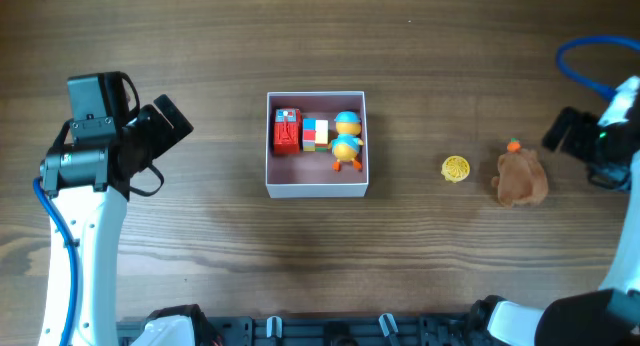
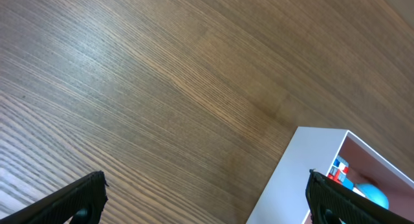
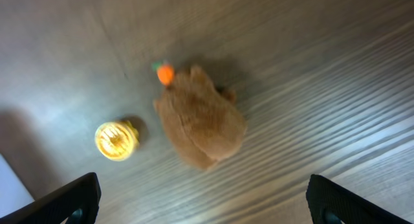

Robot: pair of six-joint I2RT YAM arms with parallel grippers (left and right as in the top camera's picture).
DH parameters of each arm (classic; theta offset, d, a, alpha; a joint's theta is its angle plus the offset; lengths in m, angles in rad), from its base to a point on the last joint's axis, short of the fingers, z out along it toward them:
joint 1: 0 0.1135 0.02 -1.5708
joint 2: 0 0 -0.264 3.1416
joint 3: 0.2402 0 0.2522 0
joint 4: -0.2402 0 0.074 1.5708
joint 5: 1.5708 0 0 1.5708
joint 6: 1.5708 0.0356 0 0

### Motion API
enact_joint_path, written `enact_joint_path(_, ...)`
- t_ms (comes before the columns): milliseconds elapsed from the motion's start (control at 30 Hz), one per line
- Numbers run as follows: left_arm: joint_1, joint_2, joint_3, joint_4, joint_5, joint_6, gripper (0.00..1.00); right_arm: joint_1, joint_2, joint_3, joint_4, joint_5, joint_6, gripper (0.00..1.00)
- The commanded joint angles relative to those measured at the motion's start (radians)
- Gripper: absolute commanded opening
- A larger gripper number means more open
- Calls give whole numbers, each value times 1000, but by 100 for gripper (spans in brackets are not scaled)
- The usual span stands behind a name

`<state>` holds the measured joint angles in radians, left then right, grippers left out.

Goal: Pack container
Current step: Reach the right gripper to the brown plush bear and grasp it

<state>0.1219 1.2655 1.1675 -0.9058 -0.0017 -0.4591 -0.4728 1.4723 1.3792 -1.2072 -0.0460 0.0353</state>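
Note:
The container [image 1: 317, 188], a white-walled square box with a pale pink inside, sits mid-table. It holds a red block toy [image 1: 287, 131], a multicoloured cube [image 1: 315, 134] and a blue-and-orange duck figure [image 1: 347, 138]. Its corner shows in the left wrist view [image 2: 304, 166]. A brown plush toy [image 1: 520, 178] with an orange bit and a small yellow toy [image 1: 456, 169] lie on the table to the right; both show in the right wrist view, the plush [image 3: 200, 117] and the yellow toy [image 3: 116, 140]. My left gripper [image 2: 206, 198] is open and empty, left of the container. My right gripper [image 3: 204, 201] is open and empty above the table, near the plush.
A wooden table [image 1: 200, 46] spreads all round. A blue cable [image 1: 580, 71] loops at the far right by the right arm. Black fixtures [image 1: 330, 331] line the front edge.

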Motion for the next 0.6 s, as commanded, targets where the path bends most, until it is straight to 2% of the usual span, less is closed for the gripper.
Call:
enact_joint_path(0, 6, -14, 15, -1, 16, -25, 100, 47, 26, -84, 76, 76, -97, 100)
enact_joint_path(67, 6, -14, 15, -2, 16, -24, 100, 61, 32, -124, 172, 132, -121, 100)
enact_joint_path(167, 6, -14, 15, -2, 16, -24, 100, 60, 88, -132, 185, 45, -220, 100)
enact_joint_path(467, 6, -14, 15, -1, 15, -24, 100, 68, 326, -133, 175, -16, -244, 99)
enact_joint_path(567, 6, -14, 15, -1, 15, -24, 100, 86, 362, -159, 188, -16, -241, 93)
